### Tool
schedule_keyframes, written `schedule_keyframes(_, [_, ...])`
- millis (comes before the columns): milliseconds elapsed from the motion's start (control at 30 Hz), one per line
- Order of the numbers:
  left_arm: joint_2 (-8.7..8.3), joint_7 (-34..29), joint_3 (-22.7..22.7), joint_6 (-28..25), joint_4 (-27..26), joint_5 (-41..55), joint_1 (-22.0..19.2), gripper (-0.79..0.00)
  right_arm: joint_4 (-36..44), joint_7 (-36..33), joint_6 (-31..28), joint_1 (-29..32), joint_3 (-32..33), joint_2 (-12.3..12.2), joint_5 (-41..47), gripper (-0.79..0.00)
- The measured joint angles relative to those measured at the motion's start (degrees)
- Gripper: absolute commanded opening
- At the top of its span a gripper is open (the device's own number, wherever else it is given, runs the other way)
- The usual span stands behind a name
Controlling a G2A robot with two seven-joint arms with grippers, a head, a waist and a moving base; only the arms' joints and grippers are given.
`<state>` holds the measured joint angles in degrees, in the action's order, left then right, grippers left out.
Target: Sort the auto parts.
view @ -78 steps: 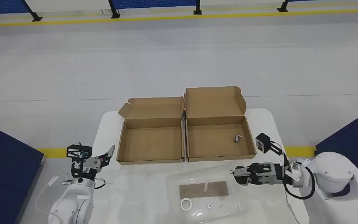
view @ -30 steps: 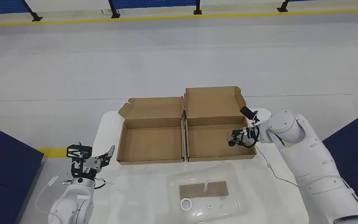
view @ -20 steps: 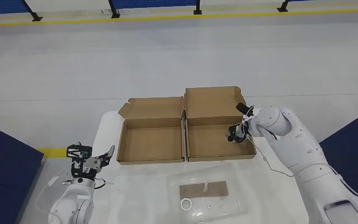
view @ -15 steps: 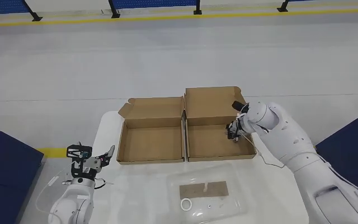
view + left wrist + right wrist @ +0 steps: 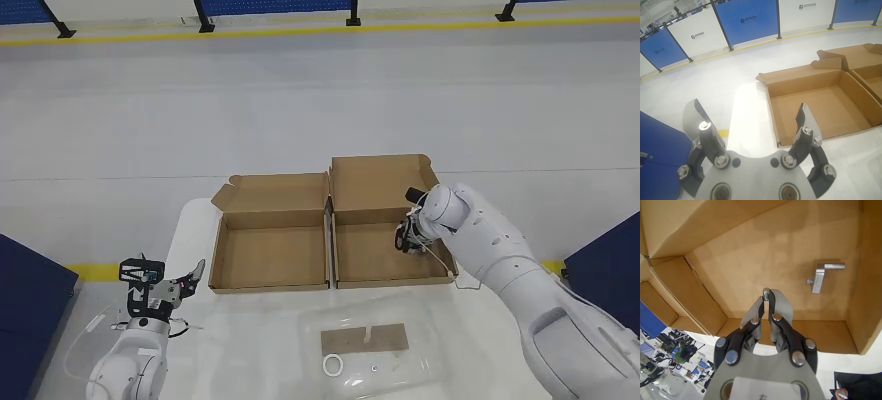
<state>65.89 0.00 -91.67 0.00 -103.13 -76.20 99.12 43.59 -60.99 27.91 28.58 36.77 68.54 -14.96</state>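
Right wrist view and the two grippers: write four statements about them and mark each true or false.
1. The right gripper is shut on a small bolt. True.
2. The small bolt lies flat on the box floor. False: it is clamped in the right gripper, over the right box.
3. An L-shaped metal bracket lies in the right box. True.
4. The left gripper is shut on a white ring. False: it is open and holds nothing; the white ring lies on the table, within the outline of the clear plastic.
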Motion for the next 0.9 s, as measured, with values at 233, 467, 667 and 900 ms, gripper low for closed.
schedule_keyframes(233, [0.00, 0.0, 0.0, 0.0, 0.0, 0.0, 0.0, 0.000, 1.4, 5.5, 3.1, 1.5, -0.3, 0.4, -2.7, -0.785])
schedule_keyframes(467, [0.00, 0.0, 0.0, 0.0, 0.0, 0.0, 0.0, 0.000, 1.0, 7.5, 6.9, 1.4, -0.8, 1.4, -4.7, -0.785])
schedule_keyframes(667, [0.00, 0.0, 0.0, 0.0, 0.0, 0.0, 0.0, 0.000, -1.0, 8.7, 7.8, 1.4, -1.0, 2.4, -5.0, -0.785])
schedule_keyframes(900, [0.00, 0.0, 0.0, 0.0, 0.0, 0.0, 0.0, 0.000, -4.3, 9.3, 7.4, 0.9, -1.4, 3.9, -4.7, -0.785])
